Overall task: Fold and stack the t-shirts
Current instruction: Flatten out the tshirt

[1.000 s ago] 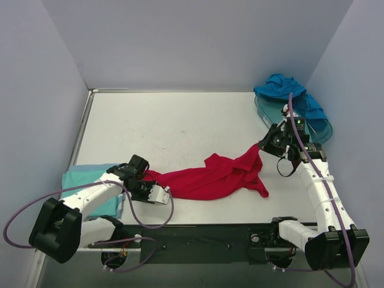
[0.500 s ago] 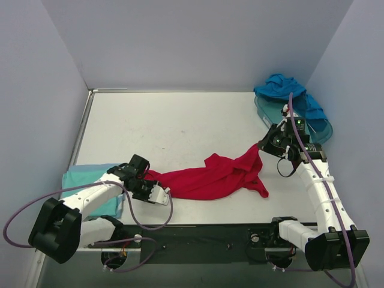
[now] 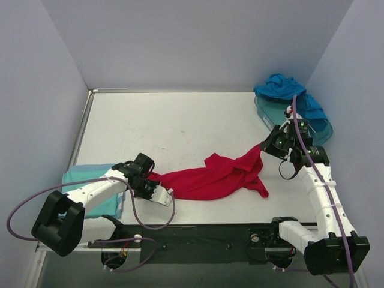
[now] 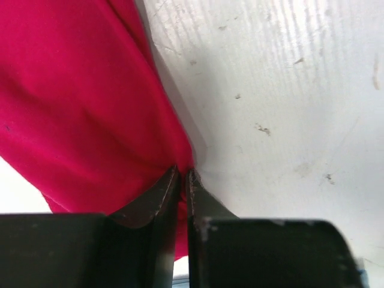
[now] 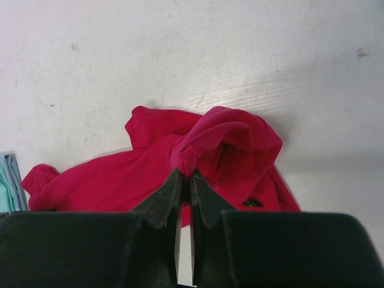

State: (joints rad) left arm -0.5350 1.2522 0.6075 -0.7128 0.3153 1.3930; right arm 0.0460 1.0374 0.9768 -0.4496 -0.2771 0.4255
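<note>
A bright red t-shirt (image 3: 213, 177) lies stretched and crumpled across the near middle of the table. My left gripper (image 3: 150, 177) is shut on its left end, pinching red cloth (image 4: 90, 108) low over the table. My right gripper (image 3: 264, 146) is shut on its right end, holding a bunched fold (image 5: 222, 141) lifted above the table. A pale aqua t-shirt (image 3: 90, 189) lies folded flat at the near left, partly under my left arm. A bright blue t-shirt (image 3: 285, 90) is heaped at the far right, draped over the tray.
A translucent teal plastic tray (image 3: 273, 114) stands at the far right corner, just behind my right gripper. Grey walls close the table on three sides. The white tabletop (image 3: 174, 126) shows behind the red shirt.
My left gripper has shifted slightly right and nearer along the shirt's left end. My right gripper has barely moved, still holding the cloth. The shirt has hardly moved.
</note>
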